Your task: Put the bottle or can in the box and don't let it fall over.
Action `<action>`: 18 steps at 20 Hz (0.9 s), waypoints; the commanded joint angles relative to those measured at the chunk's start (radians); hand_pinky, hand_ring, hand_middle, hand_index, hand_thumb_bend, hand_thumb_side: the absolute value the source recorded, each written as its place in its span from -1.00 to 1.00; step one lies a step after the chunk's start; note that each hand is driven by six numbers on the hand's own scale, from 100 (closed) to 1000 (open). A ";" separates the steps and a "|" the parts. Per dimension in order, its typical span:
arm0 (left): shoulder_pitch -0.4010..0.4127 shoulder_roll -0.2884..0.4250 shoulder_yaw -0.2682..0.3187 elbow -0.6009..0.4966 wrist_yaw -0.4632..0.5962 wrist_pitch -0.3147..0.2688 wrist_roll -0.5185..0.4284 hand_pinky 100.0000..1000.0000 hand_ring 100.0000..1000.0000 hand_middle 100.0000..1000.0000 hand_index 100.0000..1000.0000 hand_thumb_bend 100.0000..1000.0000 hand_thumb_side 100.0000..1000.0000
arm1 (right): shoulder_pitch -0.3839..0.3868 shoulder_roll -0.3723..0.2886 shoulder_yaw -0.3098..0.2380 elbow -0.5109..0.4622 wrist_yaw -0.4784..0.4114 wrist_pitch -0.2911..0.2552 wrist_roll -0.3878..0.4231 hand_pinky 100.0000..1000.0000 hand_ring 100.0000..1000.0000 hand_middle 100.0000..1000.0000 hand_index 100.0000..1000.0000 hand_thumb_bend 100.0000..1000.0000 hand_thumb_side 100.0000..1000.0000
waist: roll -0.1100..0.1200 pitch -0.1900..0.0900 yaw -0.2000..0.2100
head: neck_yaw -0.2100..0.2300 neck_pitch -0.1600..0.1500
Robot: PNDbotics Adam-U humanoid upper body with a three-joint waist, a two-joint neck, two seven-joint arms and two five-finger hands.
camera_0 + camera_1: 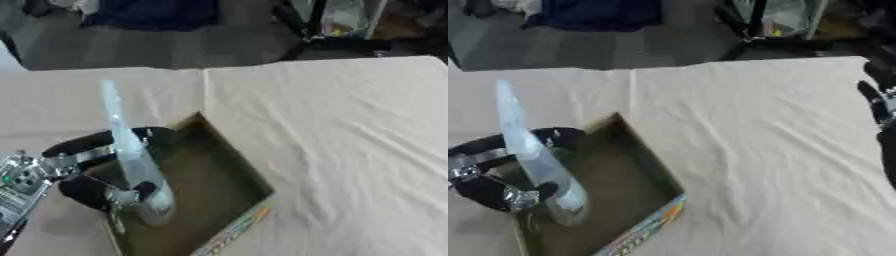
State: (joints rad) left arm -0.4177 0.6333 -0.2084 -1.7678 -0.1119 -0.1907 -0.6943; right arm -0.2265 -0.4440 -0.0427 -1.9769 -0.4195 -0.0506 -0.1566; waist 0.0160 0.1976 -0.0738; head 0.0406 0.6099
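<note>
A clear plastic bottle (131, 150) stands inside the open cardboard box (229, 165), leaning with its cap toward the far left. My left hand (96, 192) comes in from the left edge and its fingers and thumb curl round the bottle's lower body. The bottle's base (156, 207) sits low in the box near its left wall. My right hand (881, 107) shows only as dark fingers at the right edge of the right eye view, well away from the box.
A wrinkled beige cloth (341, 130) covers the table. The box has a coloured printed flap (236, 230) on its near right side. Dark floor and stand legs (315, 35) lie beyond the table's far edge.
</note>
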 commanded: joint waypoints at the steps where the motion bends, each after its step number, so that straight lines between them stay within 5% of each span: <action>1: 0.002 0.047 0.037 -0.029 0.022 0.008 0.003 1.00 1.00 1.00 0.87 -0.75 -0.11 | -0.003 -0.030 -0.012 -0.023 -0.002 -0.003 -0.003 1.00 1.00 0.92 1.00 -1.00 -0.18 | 0.001 -0.024 0.002 | -0.002 -0.007; 11: 0.062 0.097 0.095 -0.035 0.033 0.011 0.024 1.00 1.00 1.00 0.88 -0.72 0.00 | -0.003 -0.032 -0.014 -0.023 -0.001 -0.005 -0.007 1.00 1.00 0.92 1.00 -1.00 -0.18 | 0.002 -0.023 0.004 | -0.006 -0.009; 18: 0.170 0.119 0.177 -0.025 0.023 0.044 0.079 1.00 1.00 1.00 0.92 -0.98 0.21 | -0.006 -0.032 -0.020 -0.023 -0.003 -0.007 -0.014 1.00 1.00 0.92 1.00 -1.00 -0.18 | 0.002 -0.018 0.007 | -0.017 -0.009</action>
State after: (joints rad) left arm -0.2426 0.7129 -0.0621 -1.7866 -0.0886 -0.1533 -0.6293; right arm -0.2202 -0.4452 -0.0506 -1.9769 -0.4195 -0.0558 -0.1658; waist 0.0172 0.1975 -0.0668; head 0.0287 0.6098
